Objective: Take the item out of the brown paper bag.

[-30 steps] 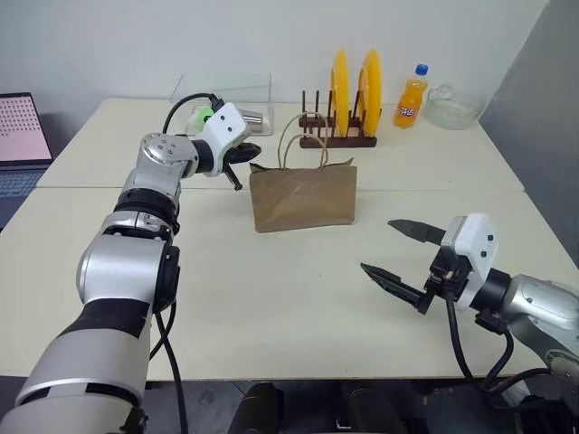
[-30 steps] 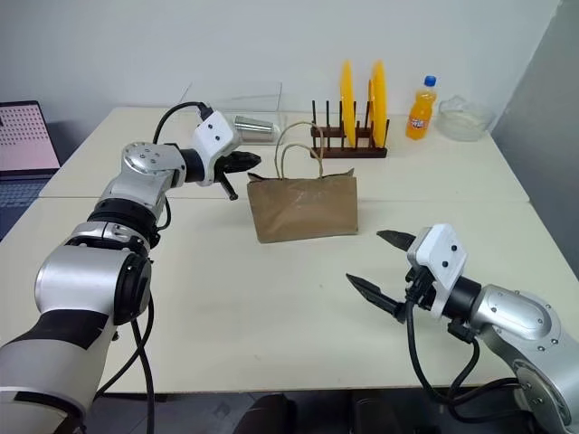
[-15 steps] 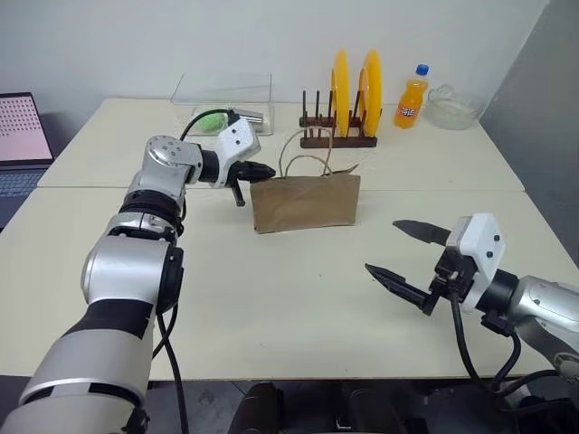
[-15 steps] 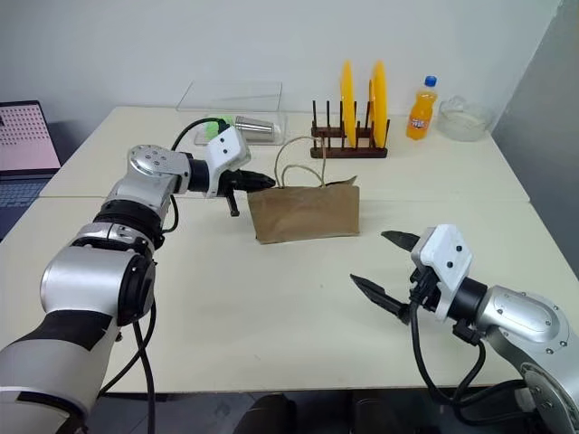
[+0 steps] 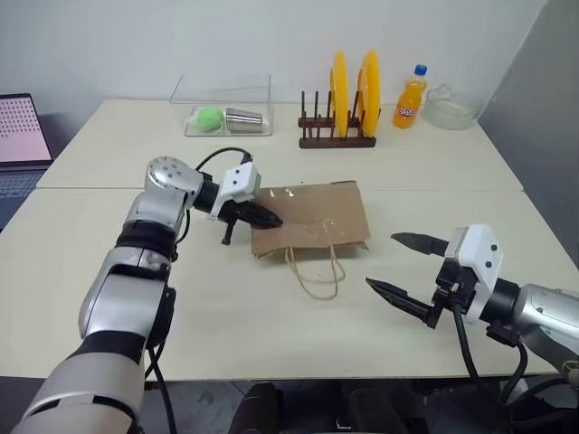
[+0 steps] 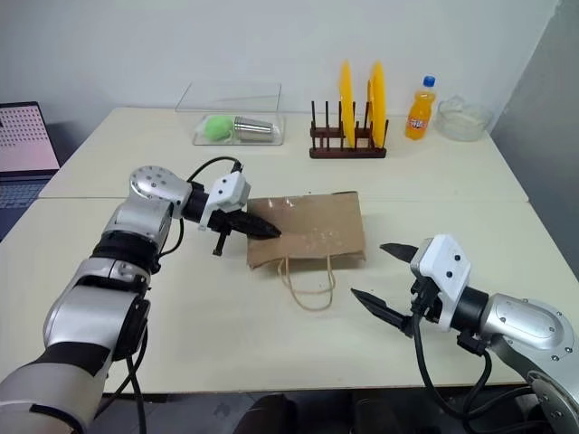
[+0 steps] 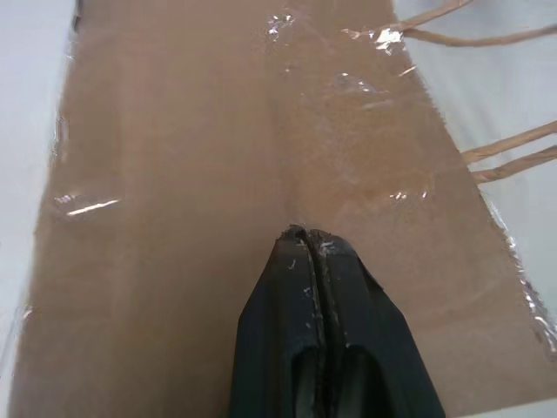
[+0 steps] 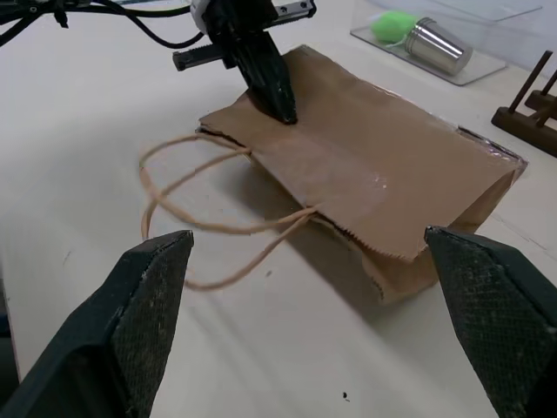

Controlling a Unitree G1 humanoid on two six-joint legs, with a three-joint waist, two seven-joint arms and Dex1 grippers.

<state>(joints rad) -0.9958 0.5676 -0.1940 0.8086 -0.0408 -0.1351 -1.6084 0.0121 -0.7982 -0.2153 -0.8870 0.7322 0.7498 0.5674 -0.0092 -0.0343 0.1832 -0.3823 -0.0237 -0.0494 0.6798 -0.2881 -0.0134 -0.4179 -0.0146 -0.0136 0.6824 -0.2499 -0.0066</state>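
bag (image 5: 312,220): lying flat on the table (image 5: 271,307), mouth and handles (image 5: 314,271) facing the robot
item: not showing; judged inside the bag
left gripper (image 5: 270,220): clenched, tip pressing on the bag's left part
right gripper (image 5: 405,268): spread wide, empty, hanging nearer the mouth, off its right side

Brown paper bag (image 5: 312,217), yellow plates (image 5: 354,80), orange bottle (image 5: 410,98)

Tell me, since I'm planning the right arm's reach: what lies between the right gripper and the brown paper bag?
Only bare table lies between the right gripper and the brown paper bag, apart from the bag's own cord handles, in the right eye view.
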